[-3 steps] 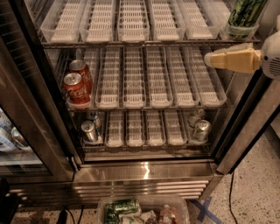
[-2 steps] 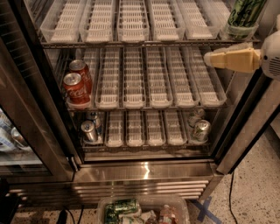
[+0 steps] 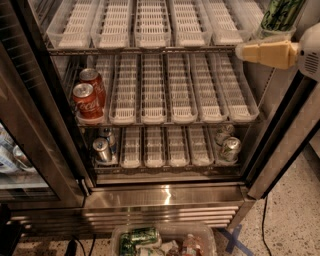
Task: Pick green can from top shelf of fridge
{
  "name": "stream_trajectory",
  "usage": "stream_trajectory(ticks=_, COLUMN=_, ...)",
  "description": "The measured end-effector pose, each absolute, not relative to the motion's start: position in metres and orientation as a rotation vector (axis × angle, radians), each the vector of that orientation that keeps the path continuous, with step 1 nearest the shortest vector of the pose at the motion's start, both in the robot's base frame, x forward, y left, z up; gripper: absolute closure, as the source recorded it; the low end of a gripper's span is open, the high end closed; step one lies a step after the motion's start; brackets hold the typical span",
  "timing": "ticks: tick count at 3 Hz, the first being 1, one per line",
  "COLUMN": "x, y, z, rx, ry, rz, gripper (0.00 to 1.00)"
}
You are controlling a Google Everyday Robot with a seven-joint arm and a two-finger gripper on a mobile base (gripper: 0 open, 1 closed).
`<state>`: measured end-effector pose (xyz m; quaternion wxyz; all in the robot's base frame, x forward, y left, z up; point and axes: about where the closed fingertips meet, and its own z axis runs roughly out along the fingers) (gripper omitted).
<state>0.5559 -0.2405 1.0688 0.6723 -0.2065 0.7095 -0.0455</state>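
Observation:
The green can (image 3: 281, 15) stands at the far right of the top shelf (image 3: 150, 50), at the front of the rightmost lane tray; the frame edge cuts off its top. The fridge (image 3: 165, 197) stands open, and its other top-shelf trays show no cans. My gripper (image 3: 245, 52), cream-yellow, reaches in from the right edge and points left. It lies just below and in front of the can, level with the shelf's front wire, and is not touching the can.
Two red cola cans (image 3: 87, 100) stand at the left of the middle shelf. Silver cans stand on the bottom shelf at the left (image 3: 102, 149) and right (image 3: 230, 147). The dark door frame (image 3: 285, 145) slants at the right. A clear bin (image 3: 165, 240) of cans sits on the floor.

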Motion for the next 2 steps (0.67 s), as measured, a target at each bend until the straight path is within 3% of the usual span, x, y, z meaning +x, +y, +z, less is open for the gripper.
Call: stream_trajectory(ticks=2, x=0.5763, y=-0.2431, z=1.0753, rx=-0.421, ry=1.556, rz=-0.106, gripper=0.00)
